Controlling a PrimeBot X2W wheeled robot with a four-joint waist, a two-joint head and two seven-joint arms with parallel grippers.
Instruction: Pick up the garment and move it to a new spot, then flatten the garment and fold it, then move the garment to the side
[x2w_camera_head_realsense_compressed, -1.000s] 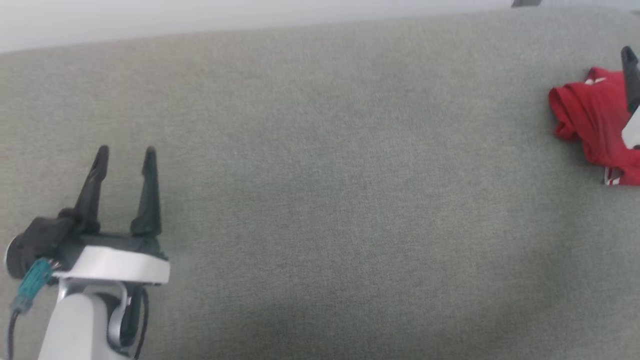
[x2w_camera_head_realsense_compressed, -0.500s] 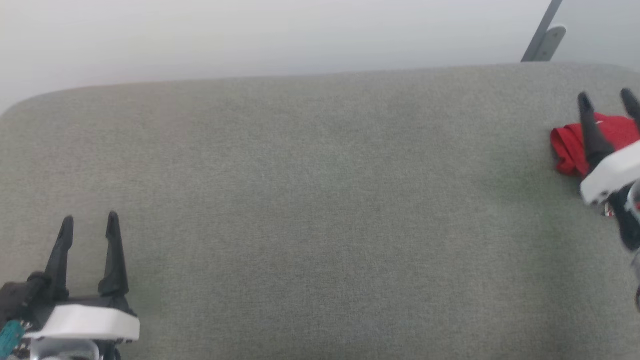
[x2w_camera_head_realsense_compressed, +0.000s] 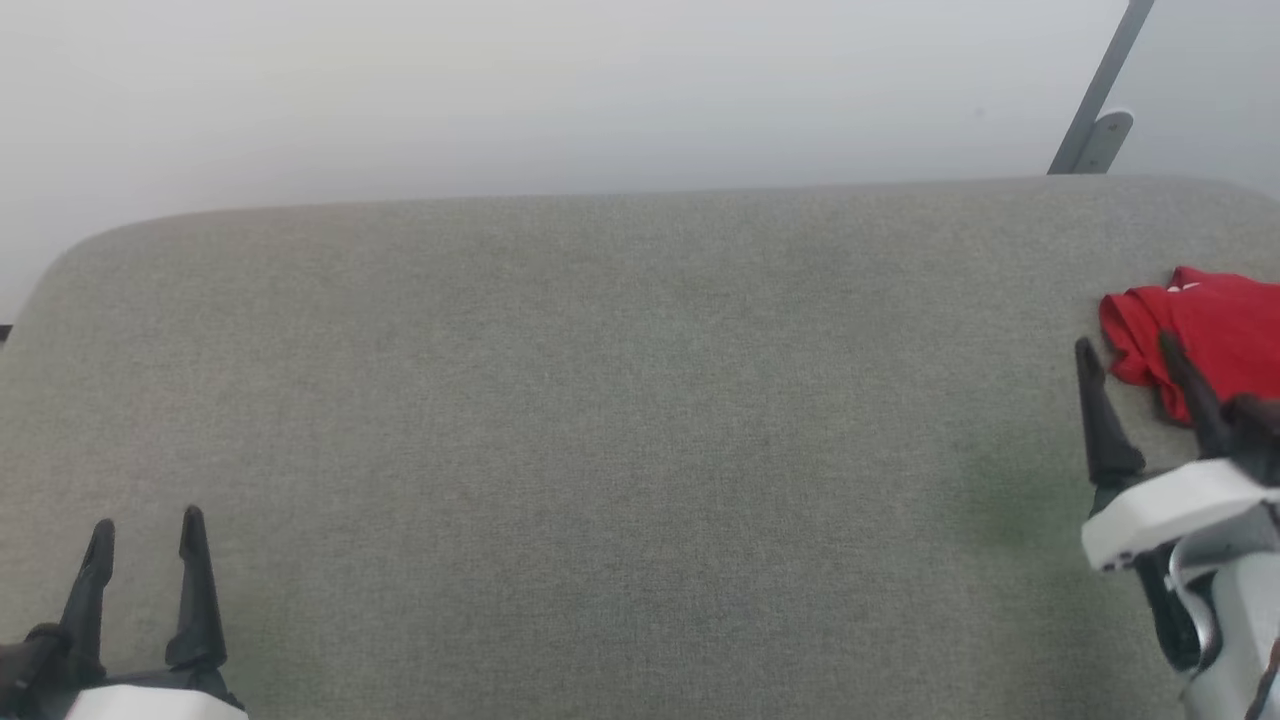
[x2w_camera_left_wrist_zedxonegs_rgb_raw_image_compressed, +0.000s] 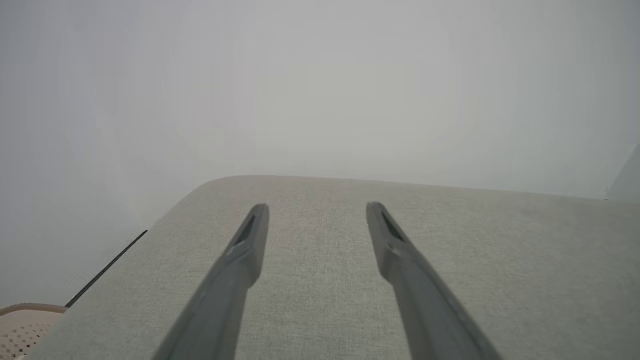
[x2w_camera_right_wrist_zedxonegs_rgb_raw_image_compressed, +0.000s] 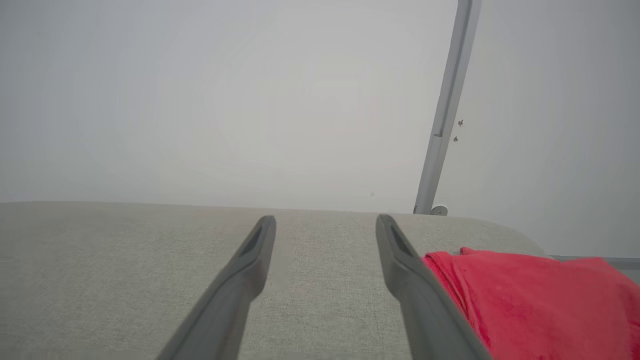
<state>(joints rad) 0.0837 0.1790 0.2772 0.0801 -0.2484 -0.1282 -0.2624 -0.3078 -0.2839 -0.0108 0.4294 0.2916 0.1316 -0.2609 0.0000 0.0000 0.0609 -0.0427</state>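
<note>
The garment (x2w_camera_head_realsense_compressed: 1205, 325) is a bunched red heap at the far right of the grey padded table (x2w_camera_head_realsense_compressed: 620, 430), cut off by the head view's right edge. It fills the lower right of the right wrist view as red cloth (x2w_camera_right_wrist_zedxonegs_rgb_raw_image_compressed: 530, 300). My right gripper (x2w_camera_head_realsense_compressed: 1130, 346) stands open just in front of and left of the heap, nothing between its fingers; one fingertip overlaps the cloth's near edge. In the right wrist view the right gripper (x2w_camera_right_wrist_zedxonegs_rgb_raw_image_compressed: 325, 219) points past the cloth's left side. My left gripper (x2w_camera_head_realsense_compressed: 147, 525) is open at the lower left, empty, as the left gripper (x2w_camera_left_wrist_zedxonegs_rgb_raw_image_compressed: 316, 206) confirms.
A pale wall runs behind the table's far edge. A grey metal post with a bracket (x2w_camera_head_realsense_compressed: 1095, 130) rises at the back right; the post (x2w_camera_right_wrist_zedxonegs_rgb_raw_image_compressed: 445, 115) also appears beyond the table. A beige perforated basket corner (x2w_camera_left_wrist_zedxonegs_rgb_raw_image_compressed: 22, 325) sits off the table's left end.
The head camera has tilted up, so the table's far edge and wall now show. The right gripper has drawn back from over the garment to its near left side.
</note>
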